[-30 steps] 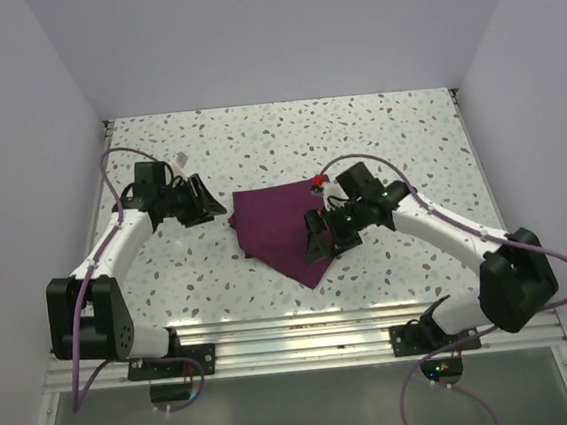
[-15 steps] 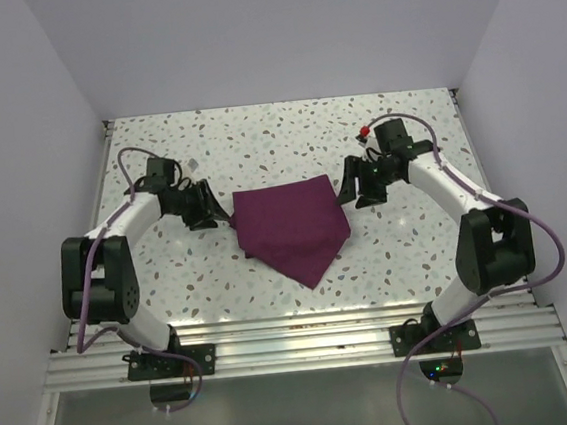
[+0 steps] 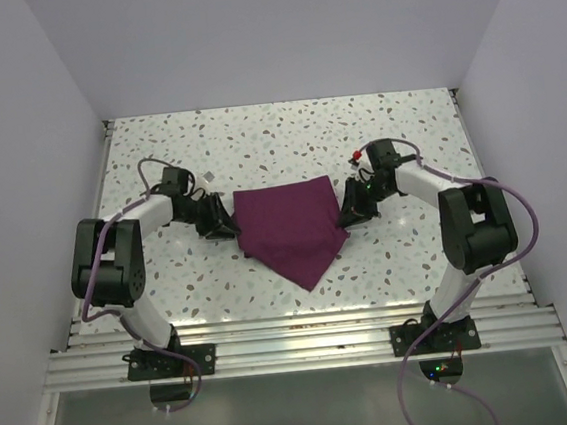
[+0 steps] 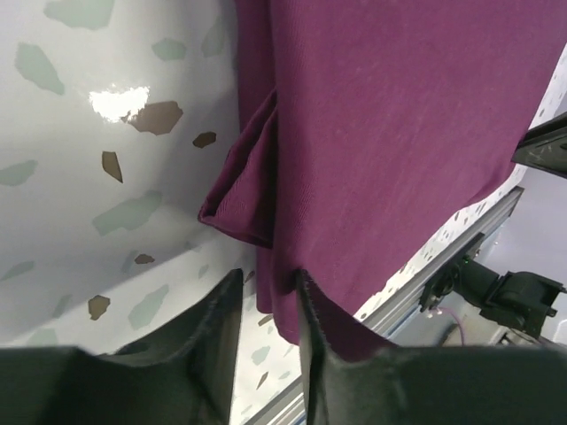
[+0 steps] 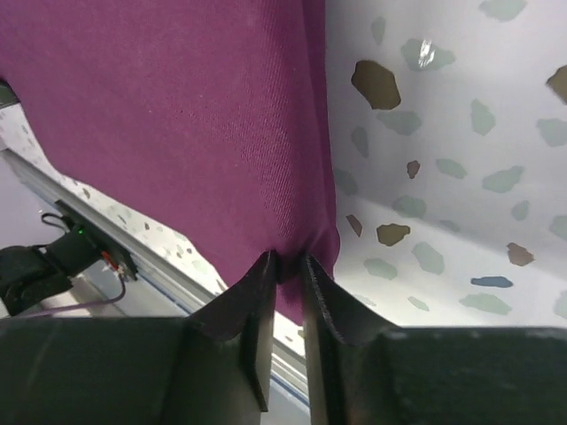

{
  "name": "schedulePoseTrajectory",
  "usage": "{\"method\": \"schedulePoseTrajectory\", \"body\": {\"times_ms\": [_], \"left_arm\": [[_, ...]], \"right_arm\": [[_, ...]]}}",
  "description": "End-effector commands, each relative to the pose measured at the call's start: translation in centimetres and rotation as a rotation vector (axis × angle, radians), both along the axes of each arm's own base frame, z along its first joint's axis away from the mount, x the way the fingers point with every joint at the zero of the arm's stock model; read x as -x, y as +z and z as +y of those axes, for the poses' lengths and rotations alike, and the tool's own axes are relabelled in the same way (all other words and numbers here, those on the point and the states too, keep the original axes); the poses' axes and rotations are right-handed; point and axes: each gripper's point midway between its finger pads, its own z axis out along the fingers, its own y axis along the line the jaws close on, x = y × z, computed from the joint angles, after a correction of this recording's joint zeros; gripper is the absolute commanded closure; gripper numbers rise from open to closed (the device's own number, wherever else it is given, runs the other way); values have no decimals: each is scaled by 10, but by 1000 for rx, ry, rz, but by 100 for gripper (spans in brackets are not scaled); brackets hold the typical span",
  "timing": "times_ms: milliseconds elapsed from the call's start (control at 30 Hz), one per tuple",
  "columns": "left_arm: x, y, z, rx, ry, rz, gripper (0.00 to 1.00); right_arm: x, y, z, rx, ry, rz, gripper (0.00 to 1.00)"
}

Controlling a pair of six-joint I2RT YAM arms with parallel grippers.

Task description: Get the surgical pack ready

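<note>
The surgical pack is a purple-maroon cloth folded to a point toward the near edge, lying mid-table. My left gripper sits low at its left corner. In the left wrist view the folded cloth edge runs between the fingers of the left gripper; it drapes over one finger, and a sliver of table shows beside the other. My right gripper is at the pack's right corner. In the right wrist view the right gripper is shut on the cloth, which puckers between the fingers.
The speckled terrazzo table is boxed in by pale walls on the left, back and right. An aluminium rail with the arm bases runs along the near edge. Purple cables loop off both arms.
The right arm left the cloth's middle, swung out to the right and came in on the right corner, its jaws closing. The left gripper slid down onto the left corner and narrowed.
</note>
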Motion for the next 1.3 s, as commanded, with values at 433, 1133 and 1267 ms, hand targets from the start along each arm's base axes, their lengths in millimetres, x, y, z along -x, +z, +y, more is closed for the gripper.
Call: {"method": "schedulePoseTrajectory", "body": {"times_ms": [433,1133,1267], "left_arm": [[24,-29,12,-84,-3,55,100],[74,32,28,-138,118,-69,71],[50,75,50,-252,204,-210,65]], "right_arm": [[16,-9,9,-70,25,54,75],[28,-7,-5,6,12,66,51],[37,-10,-2,-29,-13,80,62]]}}
